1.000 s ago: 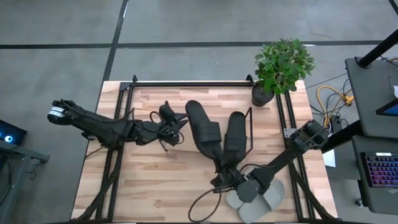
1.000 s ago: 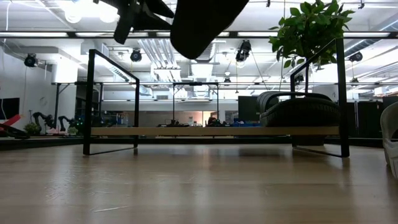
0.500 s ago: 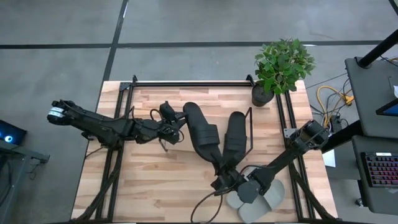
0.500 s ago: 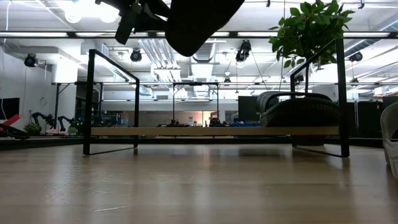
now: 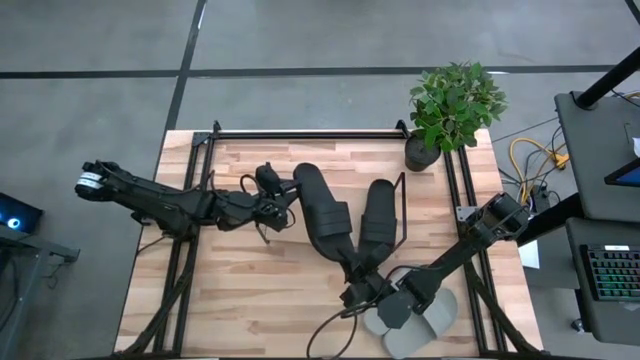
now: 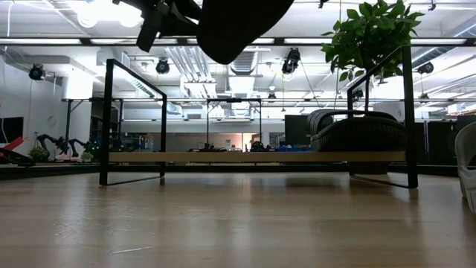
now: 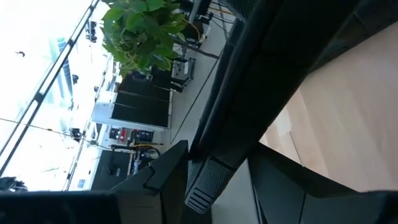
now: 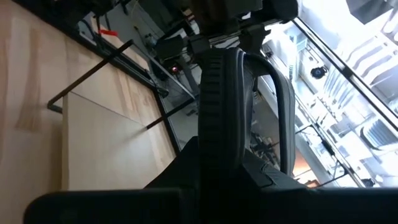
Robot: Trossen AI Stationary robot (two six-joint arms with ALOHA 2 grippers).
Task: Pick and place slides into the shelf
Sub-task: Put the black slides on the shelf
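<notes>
Right end effector [image 5: 352,292] grips a matte black slide [image 5: 322,211] raised above the low wood-board shelf [image 6: 256,157]; left end effector [image 5: 283,206] closes on its heel; potted green plant [image 5: 452,105] stands beside

A robotics lab in an open industrial hall: exposed ceiling ducts [image 6: 186,59] and track lights upper left, more robot arms [image 6: 56,145] far left (small, distant), grey concrete floor [image 5: 300,35] around the table.

From my low view the raised black slide [image 6: 238,26] is cut off by the top edge. A grey slide [image 6: 468,167] is clipped at the right edge. My left wrist view is mostly blocked by dark shapes, so I cannot tell how the left gripper [image 5: 272,205] stands.
</notes>
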